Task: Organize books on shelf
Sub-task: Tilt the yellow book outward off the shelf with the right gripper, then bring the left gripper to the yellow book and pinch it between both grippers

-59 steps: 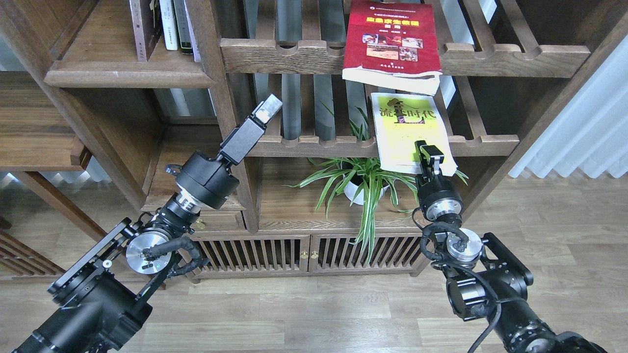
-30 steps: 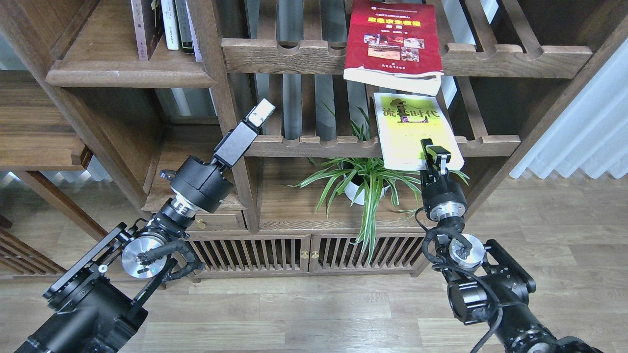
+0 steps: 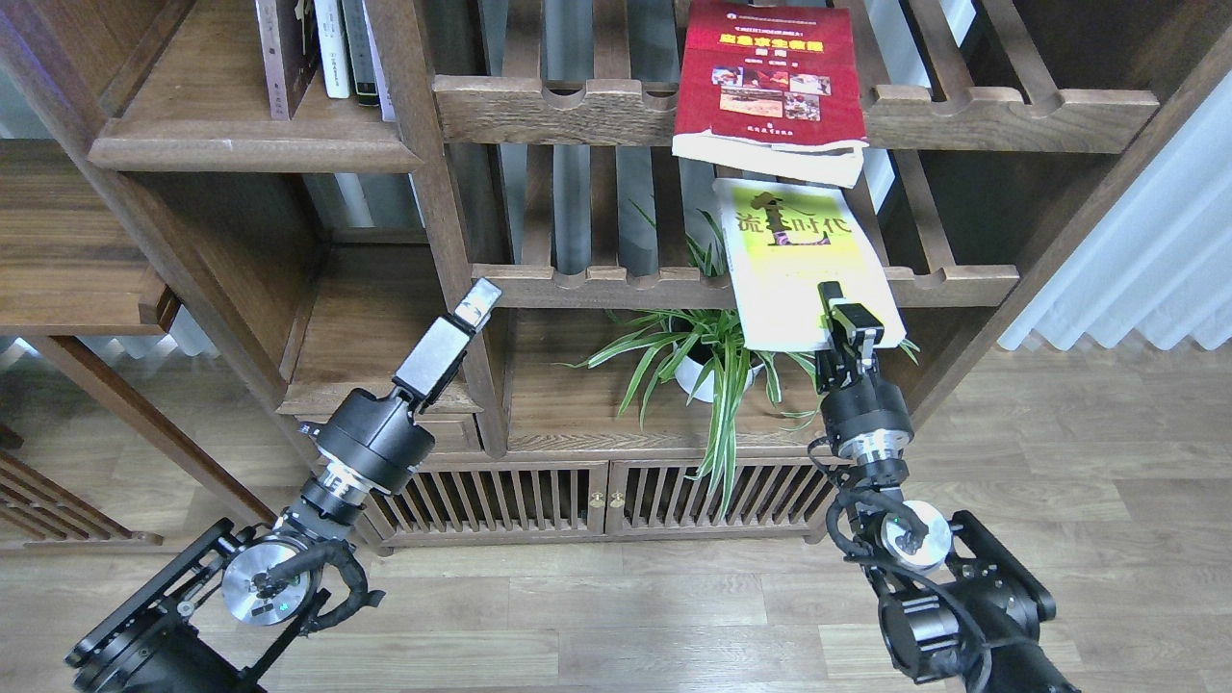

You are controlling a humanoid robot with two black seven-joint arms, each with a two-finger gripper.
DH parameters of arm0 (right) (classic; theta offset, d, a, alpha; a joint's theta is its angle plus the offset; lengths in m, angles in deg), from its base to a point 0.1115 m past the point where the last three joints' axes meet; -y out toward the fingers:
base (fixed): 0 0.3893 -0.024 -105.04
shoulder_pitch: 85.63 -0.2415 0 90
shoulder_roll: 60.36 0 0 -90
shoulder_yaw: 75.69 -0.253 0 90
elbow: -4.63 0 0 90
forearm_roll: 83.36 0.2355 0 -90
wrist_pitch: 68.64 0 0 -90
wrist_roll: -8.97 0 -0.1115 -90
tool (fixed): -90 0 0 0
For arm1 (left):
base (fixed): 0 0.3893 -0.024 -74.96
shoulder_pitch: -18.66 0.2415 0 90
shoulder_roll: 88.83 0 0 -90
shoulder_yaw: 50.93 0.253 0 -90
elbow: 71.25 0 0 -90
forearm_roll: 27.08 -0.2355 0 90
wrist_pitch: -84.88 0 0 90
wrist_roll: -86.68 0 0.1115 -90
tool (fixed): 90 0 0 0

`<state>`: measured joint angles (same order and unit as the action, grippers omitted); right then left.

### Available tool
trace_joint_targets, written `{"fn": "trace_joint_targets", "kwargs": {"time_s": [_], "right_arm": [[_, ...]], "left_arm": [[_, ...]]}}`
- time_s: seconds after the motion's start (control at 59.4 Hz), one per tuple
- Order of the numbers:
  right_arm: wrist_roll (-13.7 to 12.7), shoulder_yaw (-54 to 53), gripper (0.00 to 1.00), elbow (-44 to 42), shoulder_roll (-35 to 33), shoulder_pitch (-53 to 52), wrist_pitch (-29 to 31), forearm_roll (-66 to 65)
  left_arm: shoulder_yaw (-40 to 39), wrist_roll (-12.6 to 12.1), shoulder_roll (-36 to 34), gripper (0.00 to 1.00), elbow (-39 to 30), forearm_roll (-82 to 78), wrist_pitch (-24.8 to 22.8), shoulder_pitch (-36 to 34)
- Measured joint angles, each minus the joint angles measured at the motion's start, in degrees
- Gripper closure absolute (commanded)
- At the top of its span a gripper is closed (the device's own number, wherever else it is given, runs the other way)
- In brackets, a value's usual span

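Note:
The yellow-green and white book (image 3: 784,255) is held cover-up above the lower slatted rack (image 3: 597,286), its near end overhanging the front rail. My right gripper (image 3: 847,325) is shut on that near edge. The red book (image 3: 770,72) lies on the upper slatted rack (image 3: 549,108), overhanging its rail. A dark maroon book (image 3: 282,58) stands on the solid brown shelf (image 3: 250,152) at the upper left. My left gripper (image 3: 477,300) is empty and low in front of the upright post, well below that shelf. Its fingers cannot be told apart.
Thin white and dark books (image 3: 345,48) stand beside the maroon one. A potted spider plant (image 3: 707,366) stands under the lower rack, just left of my right gripper. A low cabinet with slatted doors (image 3: 597,496) is below. A white curtain (image 3: 1145,250) hangs at the right.
My left arm has dropped and pulled back toward me, away from the upper racks. The yellow-green book has shifted slightly left in my right gripper, which has risen a little.

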<state>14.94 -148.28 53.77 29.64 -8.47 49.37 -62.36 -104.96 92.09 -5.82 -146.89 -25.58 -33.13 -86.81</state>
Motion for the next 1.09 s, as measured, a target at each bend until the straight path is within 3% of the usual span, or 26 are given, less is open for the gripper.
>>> {"fn": "trace_joint_targets", "kwargs": {"time_s": [0.639, 0.976, 1.093], "right_arm": [[-0.3, 9.4, 0.93, 10.9, 0.0, 5.6, 0.0, 1.3], [-0.4, 16.9, 0.93, 12.5, 0.0, 6.7, 0.0, 1.3], [-0.4, 18.1, 0.93, 13.4, 0.0, 6.4, 0.0, 1.2]], "left_arm": [[0.6, -0.4, -7.0, 0.12, 0.8, 12.1, 0.0, 0.8], [1.8, -6.7, -9.4, 0.12, 0.8, 20.2, 0.0, 0.8], [3.3, -7.5, -11.5, 0.12, 0.8, 22.5, 0.0, 0.5]]}}
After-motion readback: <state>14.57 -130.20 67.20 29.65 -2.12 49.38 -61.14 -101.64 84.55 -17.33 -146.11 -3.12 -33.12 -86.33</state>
